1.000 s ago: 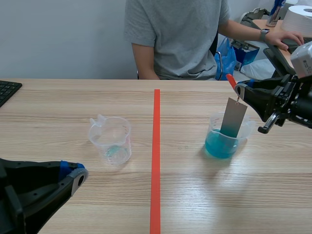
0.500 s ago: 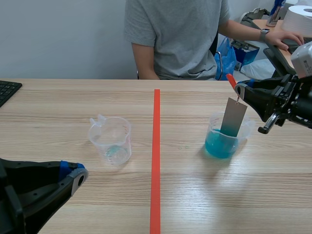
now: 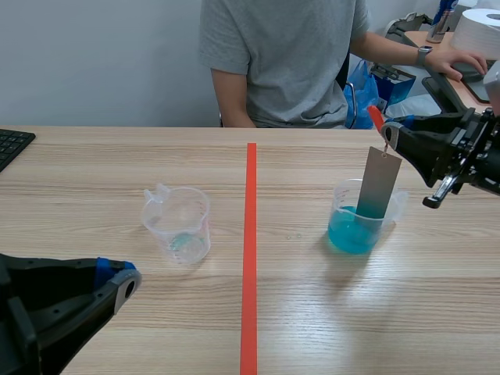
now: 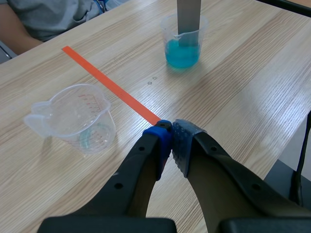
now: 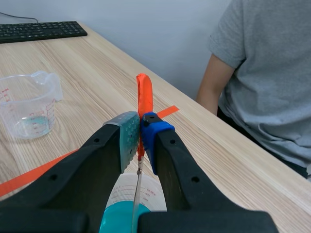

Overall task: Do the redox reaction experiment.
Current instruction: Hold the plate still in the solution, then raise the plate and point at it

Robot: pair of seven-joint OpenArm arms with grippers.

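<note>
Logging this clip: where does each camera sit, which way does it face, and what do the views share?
Scene view: between the arms, facing across the table toward a seated person; left gripper and right gripper enter from the sides.
Left wrist view: on the left arm, looking down past its shut fingers at the clear cup and blue beaker.
Right wrist view: on the right arm, looking past fingers shut on an orange tab, beaker beneath.
Shared: all three show the cup and beaker.

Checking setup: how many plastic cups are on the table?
2: nearly empty clear plastic cup left of the tape line; clear cup of blue liquid right of it.
</note>
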